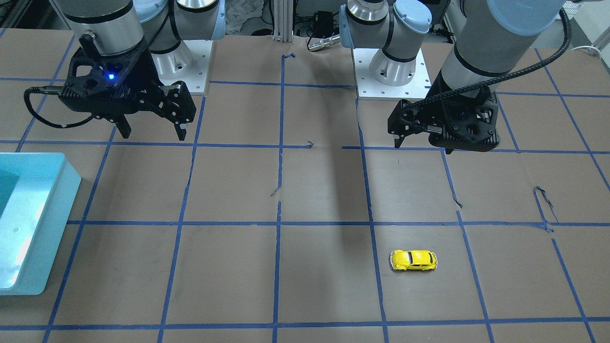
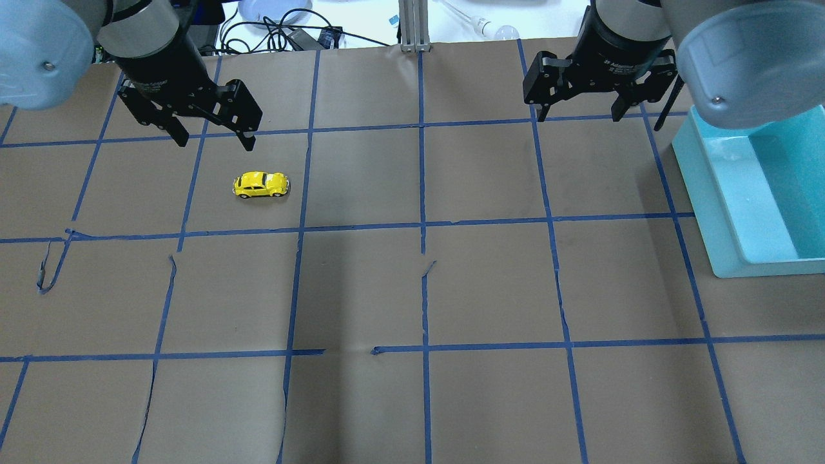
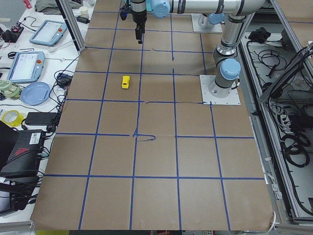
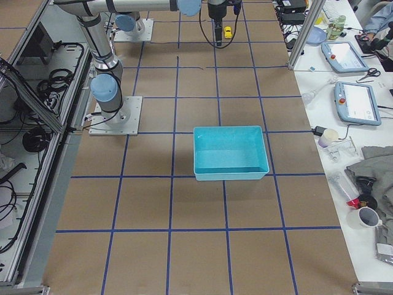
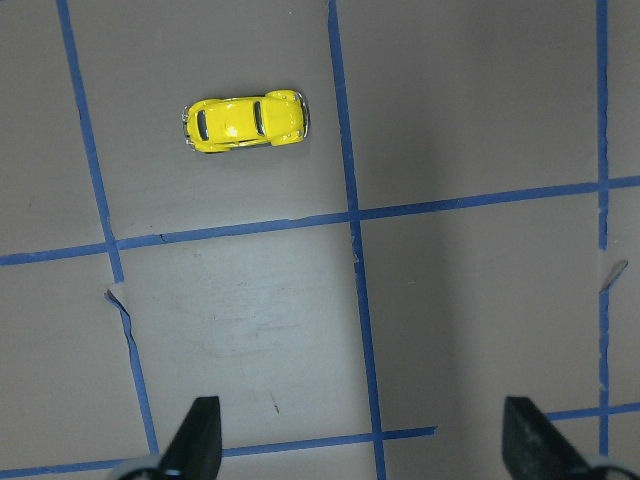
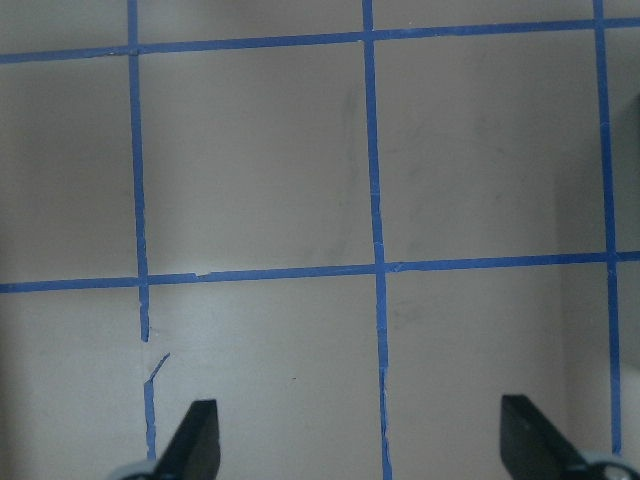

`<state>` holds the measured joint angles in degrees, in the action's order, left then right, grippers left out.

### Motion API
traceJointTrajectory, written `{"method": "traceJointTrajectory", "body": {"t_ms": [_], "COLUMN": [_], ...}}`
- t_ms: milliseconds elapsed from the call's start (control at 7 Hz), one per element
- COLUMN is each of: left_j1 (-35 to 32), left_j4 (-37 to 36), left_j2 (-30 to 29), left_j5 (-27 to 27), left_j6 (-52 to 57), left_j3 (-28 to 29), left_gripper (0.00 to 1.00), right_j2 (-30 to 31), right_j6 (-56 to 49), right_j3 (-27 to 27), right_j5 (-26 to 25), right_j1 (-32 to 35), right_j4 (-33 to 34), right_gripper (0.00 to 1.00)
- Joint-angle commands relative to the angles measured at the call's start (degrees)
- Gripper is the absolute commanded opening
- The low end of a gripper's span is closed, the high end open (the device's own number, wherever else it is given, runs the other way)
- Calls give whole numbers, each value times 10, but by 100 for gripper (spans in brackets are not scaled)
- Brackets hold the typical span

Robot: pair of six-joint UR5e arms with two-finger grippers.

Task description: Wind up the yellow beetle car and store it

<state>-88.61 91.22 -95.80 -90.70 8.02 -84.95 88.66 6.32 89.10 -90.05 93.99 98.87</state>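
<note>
Car (image 2: 261,185) sat on its wheels on the table (image 2: 412,290), inside one taped square on the robot's left side, lying lengthwise across the table. Left gripper (image 2: 214,140) hovered above the table near it, fingers wide apart and gripping nothing. Its wrist view showed the car ahead of the fingertips, clear of both. Right gripper (image 2: 578,117) hung over the grid on the other side, fingers also spread. Bin (image 2: 699,200) sat at the right edge, well apart from the car.
</note>
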Motion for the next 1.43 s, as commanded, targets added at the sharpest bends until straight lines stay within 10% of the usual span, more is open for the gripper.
{"method": "traceJointTrajectory", "body": {"t_ms": [0, 1286], "left_j1": [0, -4], "left_j4": [-1, 5], "left_j2": [3, 6], "left_j5": [-1, 3], "left_j6": [1, -5], "left_j3": [-8, -11], "left_gripper": [100, 100], "right_j2": [-1, 6], "right_j6": [1, 0], "right_j3": [-1, 17], "right_j5": [0, 0], "right_j1": [1, 2], "right_j4": [0, 0], "right_gripper": [100, 100]}}
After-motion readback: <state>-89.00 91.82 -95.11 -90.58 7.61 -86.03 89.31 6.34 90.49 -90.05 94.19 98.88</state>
